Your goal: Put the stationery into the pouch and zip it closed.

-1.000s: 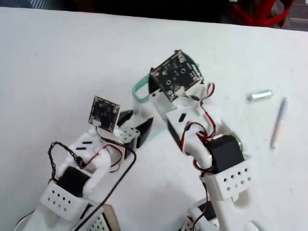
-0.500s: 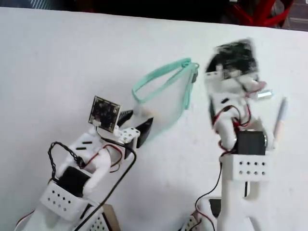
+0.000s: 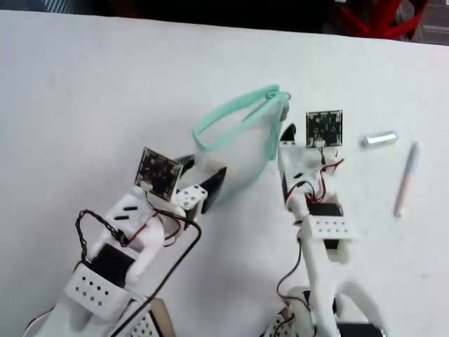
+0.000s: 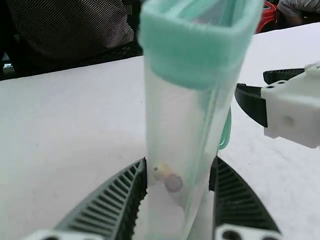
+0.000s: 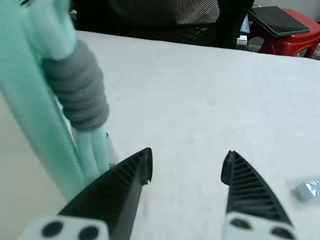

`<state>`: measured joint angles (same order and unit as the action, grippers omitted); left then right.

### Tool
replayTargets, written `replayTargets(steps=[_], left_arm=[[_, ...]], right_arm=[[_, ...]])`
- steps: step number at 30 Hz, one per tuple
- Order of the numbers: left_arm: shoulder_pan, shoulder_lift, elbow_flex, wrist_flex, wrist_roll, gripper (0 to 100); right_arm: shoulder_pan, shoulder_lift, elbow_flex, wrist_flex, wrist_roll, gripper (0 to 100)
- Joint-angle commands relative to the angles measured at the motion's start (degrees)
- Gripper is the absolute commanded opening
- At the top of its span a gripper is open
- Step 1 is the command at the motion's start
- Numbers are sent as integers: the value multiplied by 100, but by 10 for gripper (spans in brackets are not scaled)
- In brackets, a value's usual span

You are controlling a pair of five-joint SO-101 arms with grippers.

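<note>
A translucent pouch (image 3: 247,149) with a teal zipper rim stands on its edge mid-table, its mouth gaping. My left gripper (image 3: 208,177) is shut on its near end; in the left wrist view the pouch (image 4: 192,105) rises between the black fingers (image 4: 120,192), with a small item (image 4: 169,181) low inside. My right gripper (image 3: 285,135) sits open just beside the pouch's right end, holding nothing. Its wrist view has the teal rim (image 5: 35,112) and a grey zipper pull (image 5: 80,90) close to one finger (image 5: 120,187). A pen (image 3: 406,178) and a small silver piece (image 3: 379,138) lie on the table to the right.
The white table (image 3: 98,91) is bare to the left and behind the pouch. Its back edge runs along the top of the high view, with dark and red items (image 3: 382,17) beyond. The silver piece (image 5: 309,189) also lies off to the side of the right gripper.
The right arm swung off the pouch toward the right, then drew back; it now sits lower beside the pouch's right end. The pouch is uncovered. The left arm shifted slightly.
</note>
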<state>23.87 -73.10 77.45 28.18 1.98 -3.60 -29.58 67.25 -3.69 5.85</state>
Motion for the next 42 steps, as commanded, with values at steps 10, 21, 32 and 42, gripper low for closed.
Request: replayTargets(steps=[10, 21, 32, 42], left_arm=[[66, -31, -167, 53, -9, 207], [66, -31, -176, 53, 0, 207], [101, -31, -158, 35, 0, 210], [101, -31, -158, 35, 0, 210]], right_arm=[[1138, 3222, -3209, 708, 53, 170], [2563, 5947, -7895, 3530, -1240, 207], [2897, 8163, -11200, 4629, -466, 212], [3064, 10009, -13327, 5235, -431, 212]])
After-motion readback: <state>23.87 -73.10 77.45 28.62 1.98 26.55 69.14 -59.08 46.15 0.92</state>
